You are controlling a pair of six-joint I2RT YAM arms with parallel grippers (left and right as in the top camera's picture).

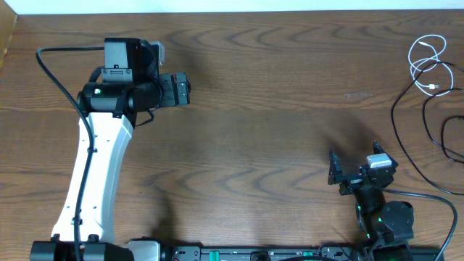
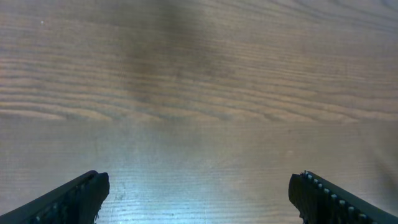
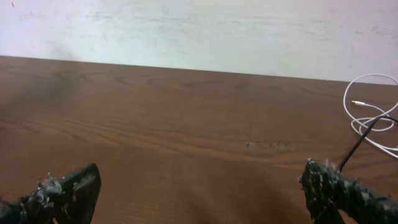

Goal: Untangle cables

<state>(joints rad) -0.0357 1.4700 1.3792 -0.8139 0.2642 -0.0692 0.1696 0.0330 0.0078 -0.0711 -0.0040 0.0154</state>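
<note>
The white cable (image 1: pixel 423 64) lies in a loose coil at the table's far right, and the black cable (image 1: pixel 396 123) crosses it and loops down the right edge. Both show at the right of the right wrist view, white cable (image 3: pixel 367 107) and black cable (image 3: pixel 359 140). My right gripper (image 1: pixel 354 161) is open and empty, left of the cables and apart from them; its fingers (image 3: pixel 199 186) frame bare wood. My left gripper (image 1: pixel 190 90) is open and empty at the far left, over bare table (image 2: pixel 199 193), with no cable in its view.
The wooden table (image 1: pixel 261 145) spreads between the two arms. A thick black robot wire (image 1: pixel 61 80) arcs by the left arm. A white wall (image 3: pixel 199 31) stands behind the table's far edge.
</note>
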